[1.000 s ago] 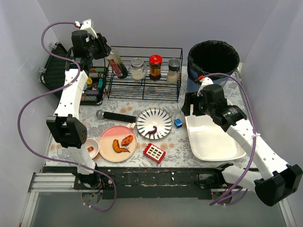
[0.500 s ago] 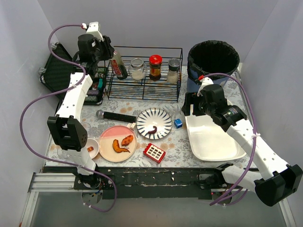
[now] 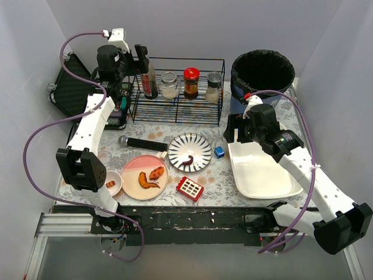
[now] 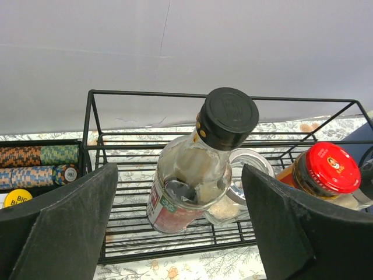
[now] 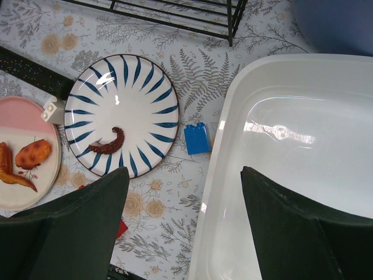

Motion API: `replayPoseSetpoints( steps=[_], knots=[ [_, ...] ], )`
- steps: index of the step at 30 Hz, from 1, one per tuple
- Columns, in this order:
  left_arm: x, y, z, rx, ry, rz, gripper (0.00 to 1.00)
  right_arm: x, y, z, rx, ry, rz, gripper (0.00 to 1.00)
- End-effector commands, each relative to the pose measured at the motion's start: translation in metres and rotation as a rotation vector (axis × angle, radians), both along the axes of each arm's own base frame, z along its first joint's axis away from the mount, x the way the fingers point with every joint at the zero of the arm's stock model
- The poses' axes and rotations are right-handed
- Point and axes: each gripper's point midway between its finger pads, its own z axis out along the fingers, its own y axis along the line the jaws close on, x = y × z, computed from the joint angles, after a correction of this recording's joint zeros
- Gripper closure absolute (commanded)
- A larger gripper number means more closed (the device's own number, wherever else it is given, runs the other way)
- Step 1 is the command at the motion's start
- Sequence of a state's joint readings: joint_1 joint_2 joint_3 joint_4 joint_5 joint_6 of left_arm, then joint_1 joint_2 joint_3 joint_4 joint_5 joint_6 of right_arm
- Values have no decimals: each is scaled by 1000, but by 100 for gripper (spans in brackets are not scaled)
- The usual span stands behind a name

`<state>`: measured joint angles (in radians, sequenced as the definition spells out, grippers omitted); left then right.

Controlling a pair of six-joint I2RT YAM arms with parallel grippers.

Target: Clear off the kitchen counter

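tabletop [image 5: 175, 70]: fern-and-flower pattern, stained; lies under both sets of jaws and carries everything listed below.
left jaws: wide apart, empty, level with the wire rack [image 4: 175, 233] at the far left of the tabletop.
bottle [image 4: 198, 169]: black cap, stands in the rack between the left jaws; clear gap to each finger, no contact.
glass jar [image 4: 247, 175]: just behind the bottle, toward the right finger.
red-lidded jar [image 4: 326, 169]: in the rack, beyond the right finger's tip.
poker chips [image 4: 35, 166]: in a black case outside the rack, past the left finger.
right jaws: wide apart, empty, hanging over the left rim of the white tub [image 5: 303, 169].
blue block [image 5: 197, 139]: on the tabletop, ahead of the gap between the right jaws, just beside the tub's rim.
striped plate [image 5: 128, 87]: ahead of the left finger of the right jaws; one brown food piece [image 5: 111, 142] on it.
pink plate [image 5: 23, 192]: outside that finger, touching nothing of the jaws; orange-brown scraps on it.
microphone [image 3: 143, 143], red tile [image 3: 190, 188], small bowl [image 3: 112, 182]: on the tabletop, well apart from both jaws.
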<state>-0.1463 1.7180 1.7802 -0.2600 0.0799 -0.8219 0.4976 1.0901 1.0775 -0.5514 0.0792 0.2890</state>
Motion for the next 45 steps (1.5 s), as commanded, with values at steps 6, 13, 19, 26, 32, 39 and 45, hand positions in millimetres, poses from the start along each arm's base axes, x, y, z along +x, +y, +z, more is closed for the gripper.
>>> replayPoseSetpoints(
  steps=[6, 13, 19, 26, 32, 39, 45],
  knots=[
    [-34, 0, 51, -59, -104, -3, 2, 2, 1, 19, 34, -49, -9, 14],
    [-81, 8, 53, -148, -77, 33, 2, 1, 2, 21, 50, -56, -5, 14],
    [-125, 32, 29, -170, 19, 154, 2, 2, 15, 18, 79, -35, 44, 17],
    [-161, 64, -26, -146, 274, 365, 2, -2, 40, 18, 112, -17, 126, 20],
    [-206, 79, -113, -174, 584, 551, 2, -4, 60, 12, 133, -1, 163, 20],
    [-256, 95, -153, -151, 677, 652, 2, -6, 73, 3, 149, 21, 193, 21],
    [-277, 97, -200, -123, 802, 699, 2, -8, 77, -3, 156, 36, 205, 20]
  ],
)
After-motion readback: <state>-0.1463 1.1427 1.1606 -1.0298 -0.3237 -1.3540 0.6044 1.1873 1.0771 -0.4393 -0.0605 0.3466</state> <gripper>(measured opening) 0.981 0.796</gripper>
